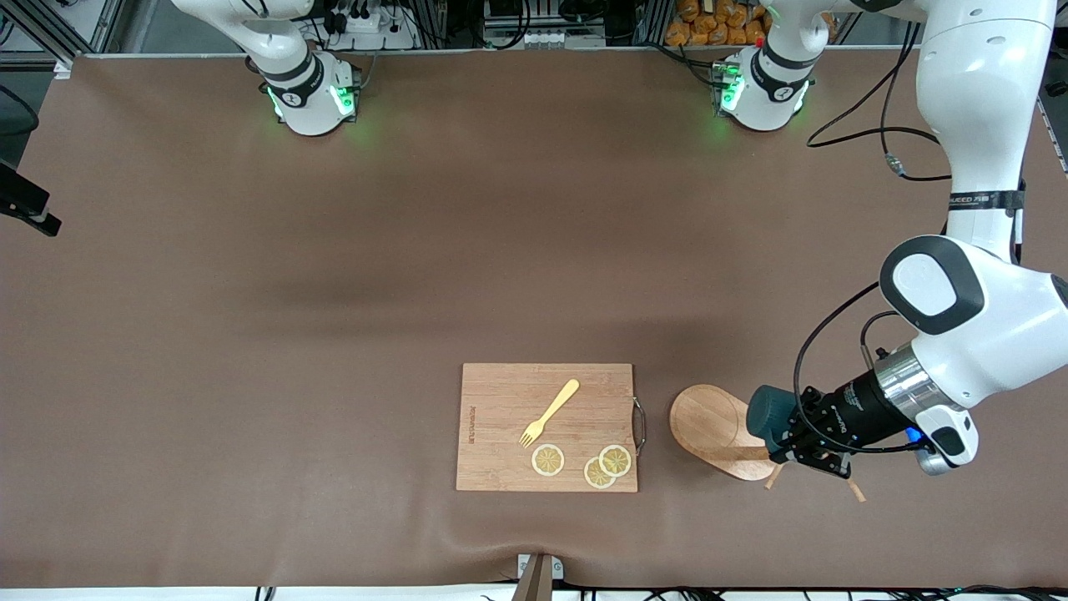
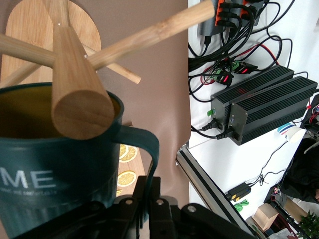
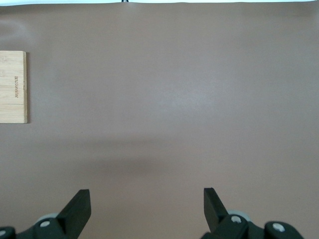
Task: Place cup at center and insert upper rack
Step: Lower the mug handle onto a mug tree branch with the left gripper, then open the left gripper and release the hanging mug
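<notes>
beside the cutting board, left hand seemingly gripping cup among rack pegs

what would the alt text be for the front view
The left gripper holds a dark teal cup over a wooden mug tree, toward the left arm's end of a brown table. Beside the tree, a cutting board carries a yellow fork and three lemon slices. The right gripper is partly in view at the left edge.
</notes>
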